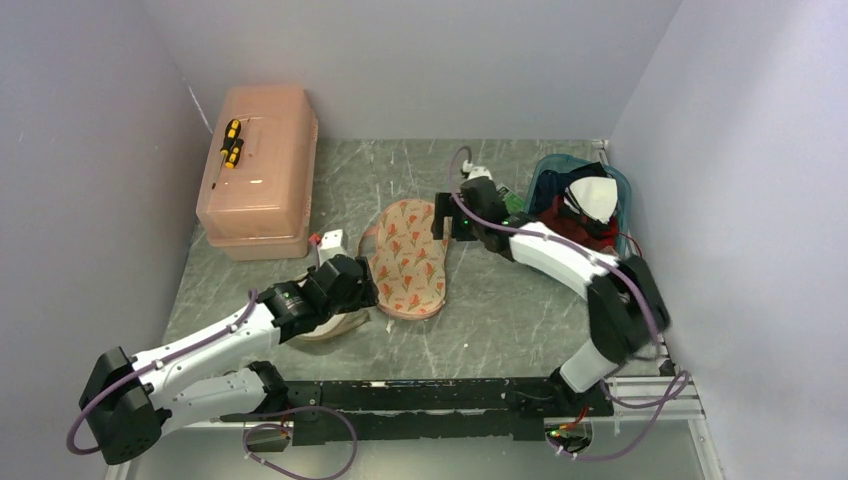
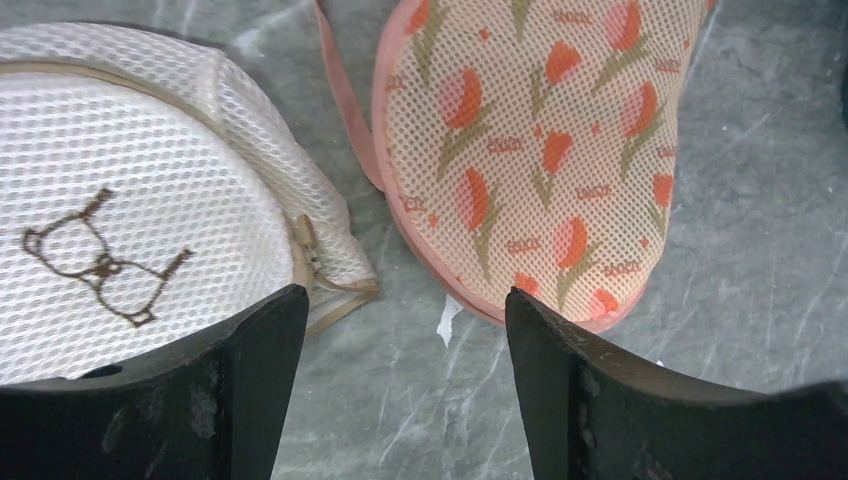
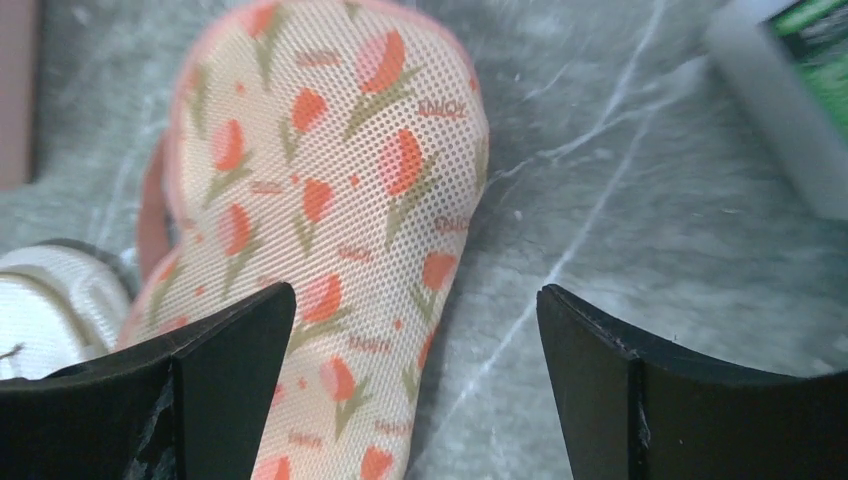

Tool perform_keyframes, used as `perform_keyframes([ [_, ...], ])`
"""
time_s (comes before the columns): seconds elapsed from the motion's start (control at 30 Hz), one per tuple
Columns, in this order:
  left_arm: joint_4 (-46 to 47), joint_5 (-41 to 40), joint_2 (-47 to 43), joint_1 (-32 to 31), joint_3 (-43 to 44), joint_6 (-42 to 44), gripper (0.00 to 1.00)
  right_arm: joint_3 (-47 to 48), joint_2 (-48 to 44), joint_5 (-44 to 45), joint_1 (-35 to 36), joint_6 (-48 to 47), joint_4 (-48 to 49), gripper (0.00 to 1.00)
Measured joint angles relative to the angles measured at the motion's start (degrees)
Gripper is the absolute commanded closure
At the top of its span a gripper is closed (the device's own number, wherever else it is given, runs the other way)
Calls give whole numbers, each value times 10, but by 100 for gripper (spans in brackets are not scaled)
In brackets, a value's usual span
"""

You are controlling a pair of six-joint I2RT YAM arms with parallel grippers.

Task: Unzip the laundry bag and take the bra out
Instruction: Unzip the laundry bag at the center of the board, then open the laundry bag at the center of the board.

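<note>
Laundry bag: white mesh, cream rim.

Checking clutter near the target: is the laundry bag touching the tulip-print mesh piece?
Apart. Left wrist view shows bare table between the laundry bag and the tulip-print mesh piece.

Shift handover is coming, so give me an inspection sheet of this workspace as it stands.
Surface: grey marbled table, no spill seen.
Job's things: white mesh laundry bag lies by the left gripper, icon side up, zip pull at its rim. Bra: nothing seen.
Clutter: tulip-print mesh piece mid-table; pink box far left with two screwdrivers on its lid; teal basket far right holding red cloth.
Grippers: left gripper open, empty; right gripper open, empty, over the tulip-print piece.
Cables: purple cables along both arms, looping at the near edge.
Surroundings: plain pale walls.
</note>
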Motion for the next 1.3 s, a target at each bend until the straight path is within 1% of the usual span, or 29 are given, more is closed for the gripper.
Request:
perform_keyframes([
  [0.1, -23, -18, -4, 0, 11, 2, 25, -39, -110, 23, 10, -17, 0, 17],
  [0.17, -38, -26, -11, 0, 12, 6, 25, -74, -184, 24, 38, -38, 9, 23],
  [0.23, -52, -35, -20, 0, 14, 7, 25, -108, -244, 22, 102, -64, 23, 31],
  [0.3, -70, -48, -35, 0, 18, 4, 26, -128, -266, 13, 177, -85, 33, 35],
  [0.37, -94, -65, -61, 0, 23, -9, 26, -137, -253, 7, 237, -101, 39, 38],
  [0.43, -120, -87, -95, 0, 25, -30, 28, -140, -223, 8, 271, -113, 40, 40],
  [0.57, -163, -114, -163, 0, 24, -69, 30, -137, -139, 19, 306, -132, 40, 44],
  [0.7, -199, -127, -225, 0, 21, -97, 30, -101, -58, 30, 320, -146, 30, 49],
  [0.83, -224, -132, -252, 0, 18, -111, 31, -57, -11, 36, 322, -153, 33, 53],
  [0.93, -240, -134, -255, 0, 17, -117, 31, -42, 1, 36, 322, -156, 36, 59],
  [1.2, -263, -137, -267, 0, 15, -125, 31, -36, 9, 38, 322, -160, 34, 78],
  [1.27, -263, -138, -271, 0, 13, -127, 31, -36, 9, 38, 322, -161, 34, 81],
  [1.3, -263, -138, -273, 0, 12, -127, 31, -36, 9, 38, 322, -162, 34, 81],
])
